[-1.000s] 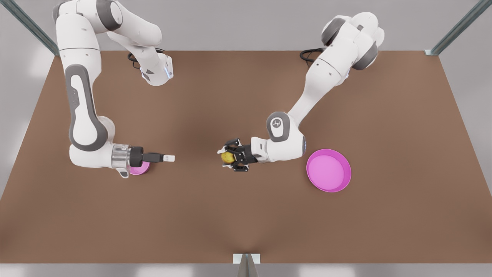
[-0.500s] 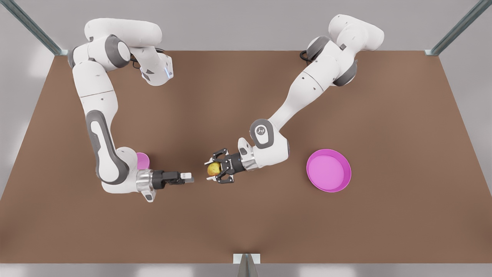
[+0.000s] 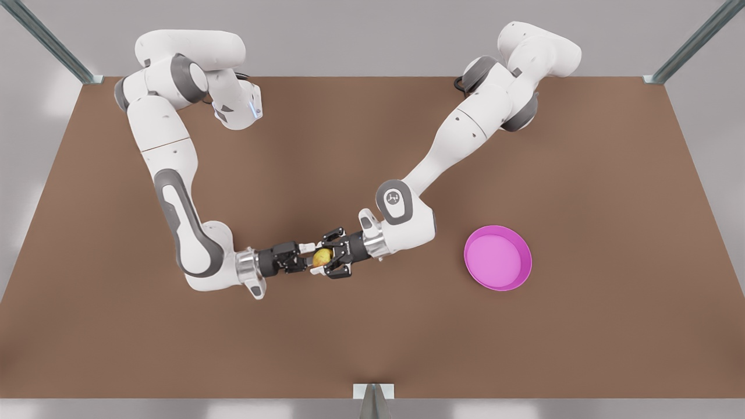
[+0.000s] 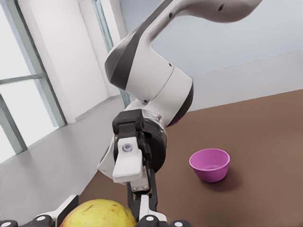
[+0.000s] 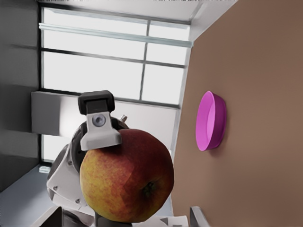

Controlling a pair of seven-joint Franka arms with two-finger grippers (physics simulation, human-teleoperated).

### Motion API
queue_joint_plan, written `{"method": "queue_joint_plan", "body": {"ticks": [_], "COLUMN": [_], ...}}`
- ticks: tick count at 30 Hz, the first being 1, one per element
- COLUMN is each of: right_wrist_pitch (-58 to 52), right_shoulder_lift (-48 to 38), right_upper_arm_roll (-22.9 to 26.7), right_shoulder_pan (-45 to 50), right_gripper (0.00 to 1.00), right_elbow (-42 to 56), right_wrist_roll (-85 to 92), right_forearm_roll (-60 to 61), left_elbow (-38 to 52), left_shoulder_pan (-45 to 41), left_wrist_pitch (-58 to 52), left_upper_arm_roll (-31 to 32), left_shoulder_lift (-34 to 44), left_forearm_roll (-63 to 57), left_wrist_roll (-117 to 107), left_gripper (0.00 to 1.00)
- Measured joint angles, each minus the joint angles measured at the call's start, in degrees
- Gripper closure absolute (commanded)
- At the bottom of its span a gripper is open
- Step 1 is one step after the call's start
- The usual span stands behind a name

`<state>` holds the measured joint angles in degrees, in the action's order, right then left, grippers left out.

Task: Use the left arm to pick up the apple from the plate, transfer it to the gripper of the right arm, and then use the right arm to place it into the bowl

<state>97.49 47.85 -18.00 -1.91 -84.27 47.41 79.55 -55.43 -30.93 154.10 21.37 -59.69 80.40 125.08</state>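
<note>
The yellow-red apple point(image 3: 322, 256) hangs above the table's middle, and my left gripper point(image 3: 325, 258), on the arm at the front view's right, is shut on it. My right gripper point(image 3: 307, 259) reaches in from the front view's left and is open, its fingers on either side of the apple point(image 5: 127, 175). In the right wrist view a left fingertip point(image 5: 99, 128) presses on the fruit. The apple point(image 4: 97, 215) is in the left wrist view too, with a right finger point(image 4: 128, 163) just past it. The magenta plate point(image 3: 497, 258) lies bare. The pink bowl point(image 4: 209, 164) stands behind the right arm.
The brown table point(image 3: 372, 337) has open room in front of the grippers and between them and the plate point(image 5: 210, 120). The right arm's elbow point(image 3: 201, 256) covers the bowl's spot in the front view. Metal frame posts stand at the table's corners.
The right arm swung toward the table's middle until its gripper met the apple. The left gripper shifted slightly leftward with the apple. The bowl went out of sight behind the right arm.
</note>
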Motion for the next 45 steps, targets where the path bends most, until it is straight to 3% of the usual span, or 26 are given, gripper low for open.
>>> {"method": "queue_joint_plan", "body": {"ticks": [12,13,15,17,21,22,30,36,38,39,42,45], "right_wrist_pitch": [4.1,4.4,4.8,5.1,5.5,5.5,5.4,3.1,2.2,1.6,-0.2,-1.6], "right_shoulder_lift": [0.0,0.0,0.0,0.0,0.0,-0.1,0.0,-0.3,-0.4,-0.6,-0.7,-1.0], "right_upper_arm_roll": [-0.2,-0.2,-0.1,-0.1,-0.1,0.0,0.5,0.5,0.5,0.5,0.5,0.4], "right_shoulder_pan": [3.2,3.1,3.0,3.0,2.9,2.8,2.6,-1.7,-4.7,-6.4,-11.2,-15.0], "right_gripper": [0.00,0.06,0.23,0.31,0.31,0.31,0.31,0.31,0.31,0.31,0.31,0.30], "right_elbow": [0.2,0.2,0.2,0.1,0.0,0.0,-0.2,-1.4,-1.4,-1.4,-1.3,-1.1], "right_wrist_roll": [5.9,6.3,7.1,7.9,9.1,9.4,11.1,11.8,11.9,12.0,12.1,12.3], "right_forearm_roll": [5.2,5.4,5.6,5.7,5.8,5.8,5.4,1.4,-1.5,-3.6,-9.8,-16.3], "left_elbow": [0.0,0.0,0.0,-0.1,-0.1,-0.1,-0.1,-3.8,-18.7,-21.5,-15.8,-14.2], "left_shoulder_pan": [0.0,0.0,0.0,0.0,0.0,0.1,0.9,3.7,9.8,12.9,17.5,19.6], "left_wrist_pitch": [0.2,0.2,0.2,0.2,0.2,0.2,0.2,-0.3,-1.5,-4.1,-21.2,-38.7], "left_upper_arm_roll": [0.0,0.0,0.0,0.0,0.0,0.3,2.7,2.1,1.7,-0.5,-9.0,-15.8], "left_shoulder_lift": [0.0,0.0,0.0,0.0,0.0,0.0,0.7,6.5,17.1,20.1,24.6,32.4], "left_forearm_roll": [0.1,0.2,0.6,0.9,1.2,1.2,1.2,0.4,-5.2,-13.0,-42.2,-64.1], "left_wrist_roll": [6.7,7.0,7.7,8.3,9.3,9.4,10.2,9.0,6.9,4.4,-6.2,-21.1], "left_gripper": [0.31,0.23,0.23,0.23,0.19,0.00,0.00,0.00,0.00,0.00,0.00,0.00]}}
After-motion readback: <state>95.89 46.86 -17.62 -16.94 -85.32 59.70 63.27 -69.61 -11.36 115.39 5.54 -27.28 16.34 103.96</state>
